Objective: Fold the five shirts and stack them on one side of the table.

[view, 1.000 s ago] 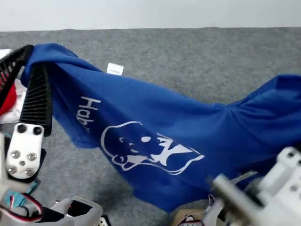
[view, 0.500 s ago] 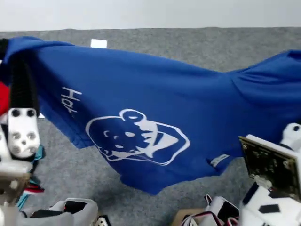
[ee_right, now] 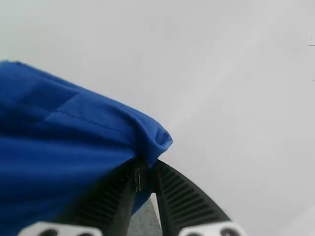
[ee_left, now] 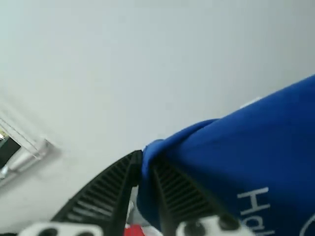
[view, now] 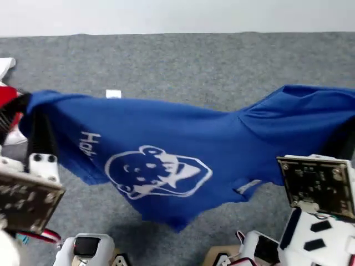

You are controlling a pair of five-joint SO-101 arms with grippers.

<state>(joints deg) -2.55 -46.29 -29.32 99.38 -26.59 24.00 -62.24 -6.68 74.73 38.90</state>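
High view: the blue shirt (view: 183, 149) hangs stretched between the two arms above the grey desk (view: 183, 55), white print (view: 158, 172) facing up, its near hem sagging in a loose point toward the arm bases. In the left wrist view the left hand (ee_left: 145, 160) is pinched narrow on a gathered corner of the cloth; in the right wrist view the right hand (ee_right: 144, 169) is clamped the same way on a folded edge at the opposite side. Both holds look shallow, with only a bunched rim of fabric between the ribbed fingers.

The step in hand appears to be spreading the shirt so that it can be laid flat for folding; none of it looks settled on the desk yet. To do this well, the two hands should travel level and at the same pace, so the far edge, where a small white label (view: 113, 93) sits, comes down straight; the sagging hem should meet the desk first, and the rest be drawn out over it, so no fold is trapped beneath. Pulling the hands farther apart risks slipping such thin grips; gentle tension is enough. The cloth near the right arm is creased and doubled, and likely needs smoothing once down. A red cloth (view: 6, 98) lies at the desk's left edge, close to the left arm; the shirt is best lowered so that it lands beside that, not over it. Neither hand should let go until the cloth rests on the desk.
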